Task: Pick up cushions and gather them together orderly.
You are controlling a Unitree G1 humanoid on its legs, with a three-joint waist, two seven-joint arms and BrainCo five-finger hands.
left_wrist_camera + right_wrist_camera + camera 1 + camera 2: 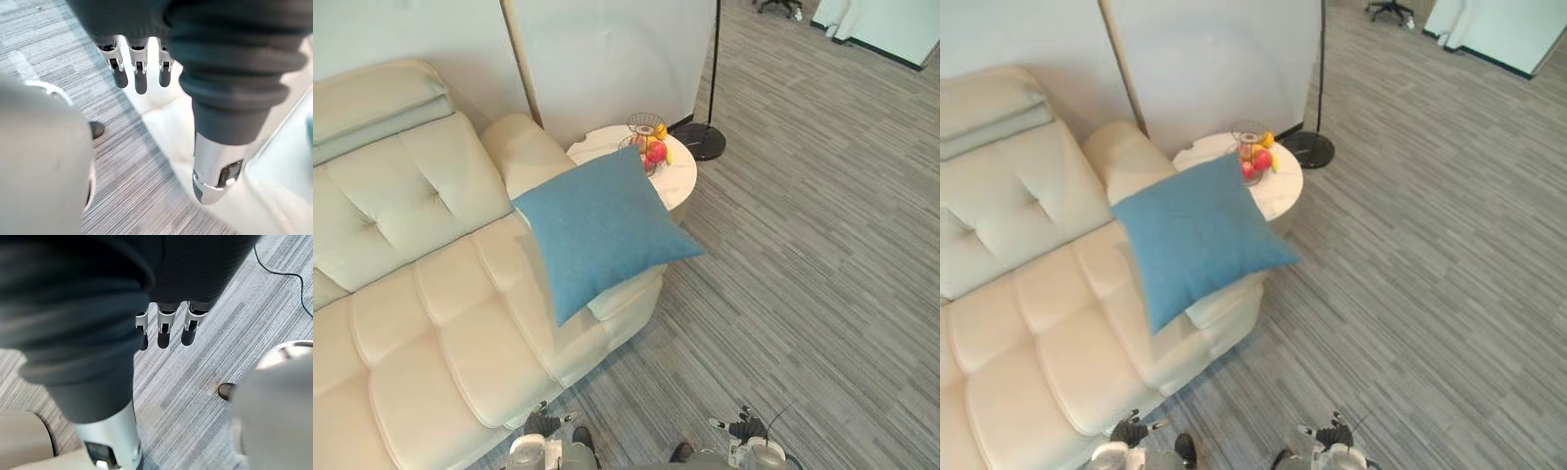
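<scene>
Blue cushion (597, 230): propped on end of cream sofa (440, 294), corner overhanging. Left hand (140, 73), right hand (166, 330): fingers straight, empty. Risk: clumsy grab slides cushion floorward or knocks fruit basket (651, 152) on adjacent tabletop (680, 184).

Carpet (803, 284) on the R of the sofa (421, 304) is open floor, a wide way in to the sofa's end. Blue cushion (597, 225) lies on that end w/ one corner overhanging the edge, reachable from above & from the carpet side. Just behind its far corner the round side table (683, 184) w/ fruit basket (648, 147) crowds the space, & the floor lamp (701, 143) stands beyond, nr the wall panel (607, 59).
</scene>
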